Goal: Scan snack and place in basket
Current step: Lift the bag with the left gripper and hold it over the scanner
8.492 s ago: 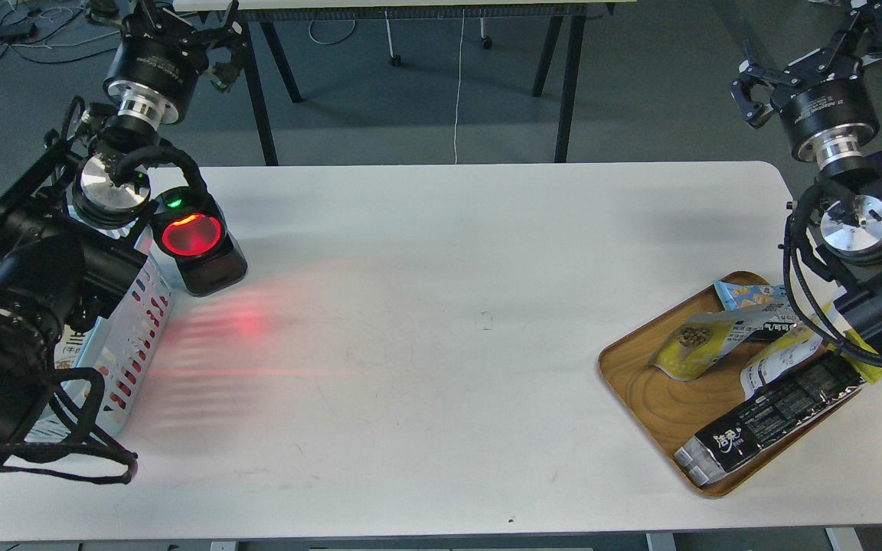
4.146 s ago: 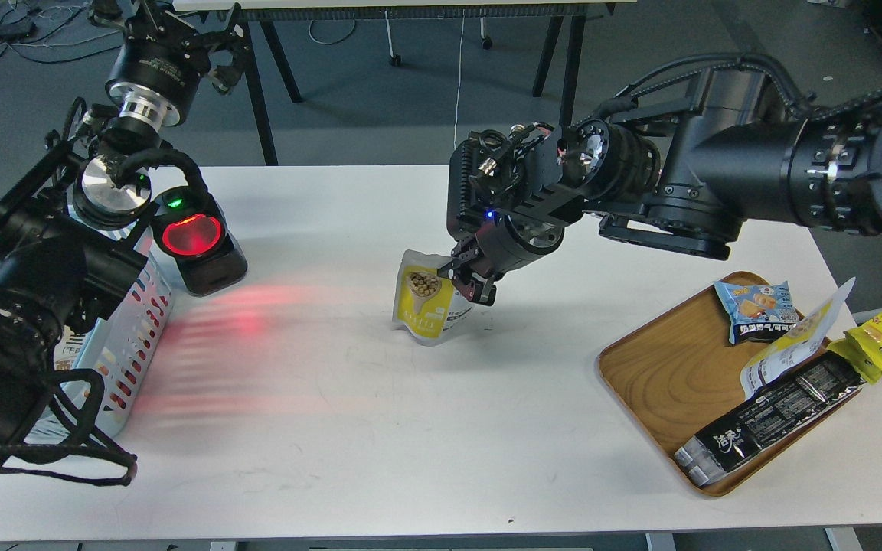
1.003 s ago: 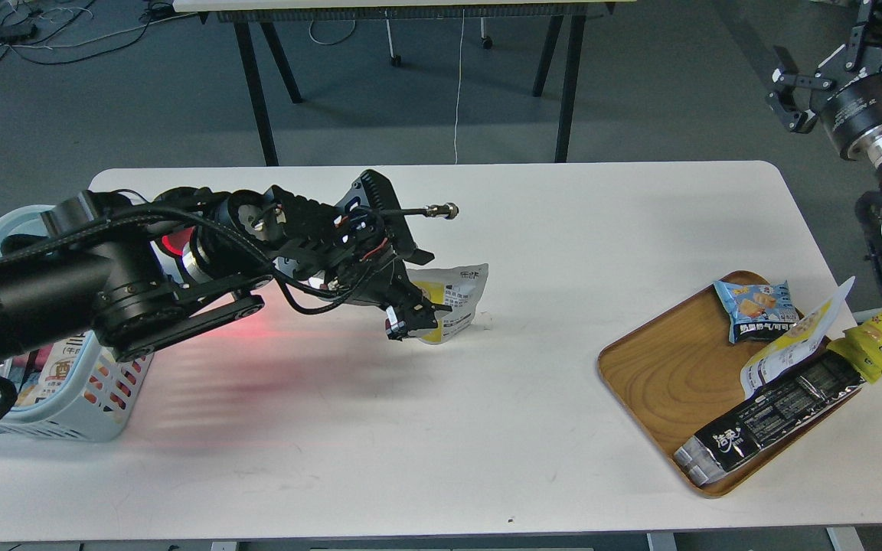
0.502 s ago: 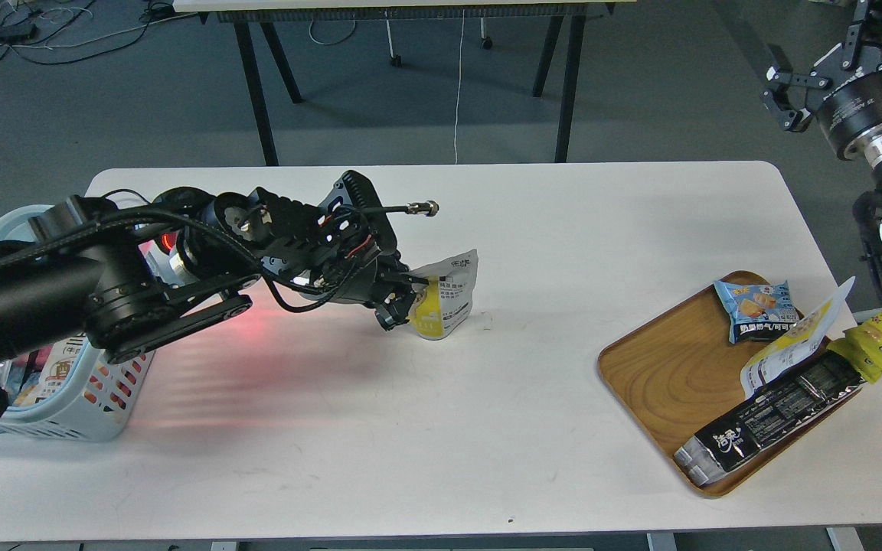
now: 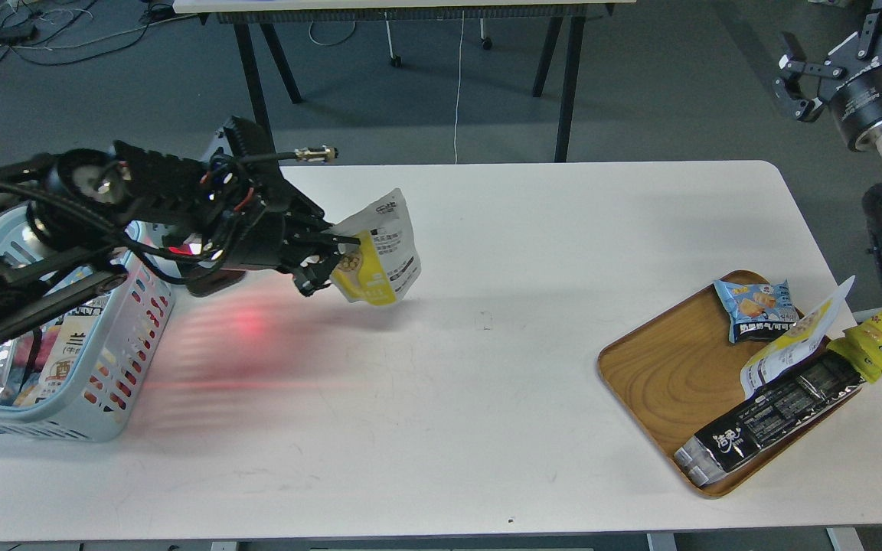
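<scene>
Left gripper [image 5: 326, 264] pinches the snack [image 5: 378, 251] by its left edge, pouch lifted off the surface [image 5: 449, 367] and tilted, top corner up-right, yellow panel down-left. Long axis runs roughly diagonal, leaning away from the gripper.

Key relation: the scanner [image 5: 207, 272] sits just left of the snack, mostly hidden behind the left arm's wrist; only its dark body and a red glow show. Red light falls on the surface just below-left of the snack. My read: the pouch is beside the beam rather than squarely in it, and whichever face carries the barcode has to turn toward the scanner, so the scan step looks not yet done.

Basket [image 5: 96, 417] is further left of the scanner, at the surface's left edge, under the left arm. The left arm is the near one for both scan and drop.

Right gripper [image 5: 808, 76] is raised well to the right, beyond the table's back edge; fingers spread, holding nothing. Tray carries the black packet [image 5: 774, 417] and blue packet [image 5: 759, 306].
</scene>
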Robot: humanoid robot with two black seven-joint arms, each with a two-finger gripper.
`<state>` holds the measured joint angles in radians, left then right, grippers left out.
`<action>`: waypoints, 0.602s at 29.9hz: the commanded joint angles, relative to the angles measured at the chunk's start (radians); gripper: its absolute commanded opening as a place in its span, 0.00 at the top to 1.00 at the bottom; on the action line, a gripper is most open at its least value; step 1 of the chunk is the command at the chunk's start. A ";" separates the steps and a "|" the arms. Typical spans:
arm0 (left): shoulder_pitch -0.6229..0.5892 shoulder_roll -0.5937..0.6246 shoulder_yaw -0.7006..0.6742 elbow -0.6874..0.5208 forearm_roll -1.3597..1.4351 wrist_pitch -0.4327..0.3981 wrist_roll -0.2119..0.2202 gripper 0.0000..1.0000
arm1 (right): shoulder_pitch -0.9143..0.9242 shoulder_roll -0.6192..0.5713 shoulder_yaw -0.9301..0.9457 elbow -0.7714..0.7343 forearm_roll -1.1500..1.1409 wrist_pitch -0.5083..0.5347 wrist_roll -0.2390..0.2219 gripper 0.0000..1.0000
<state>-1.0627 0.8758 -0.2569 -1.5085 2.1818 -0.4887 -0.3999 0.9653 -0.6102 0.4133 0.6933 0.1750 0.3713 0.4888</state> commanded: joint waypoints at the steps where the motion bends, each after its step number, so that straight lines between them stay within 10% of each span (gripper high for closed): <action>1: 0.012 0.090 -0.001 -0.006 0.000 0.000 -0.043 1.00 | 0.001 0.000 0.015 0.002 0.000 0.000 0.000 0.03; 18: 0.073 0.238 0.005 0.008 0.000 0.027 -0.083 1.00 | 0.000 -0.020 0.030 0.003 0.000 0.001 0.000 0.03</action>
<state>-0.9947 1.1016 -0.2469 -1.5007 2.1818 -0.4664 -0.4816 0.9655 -0.6316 0.4364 0.6966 0.1749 0.3729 0.4888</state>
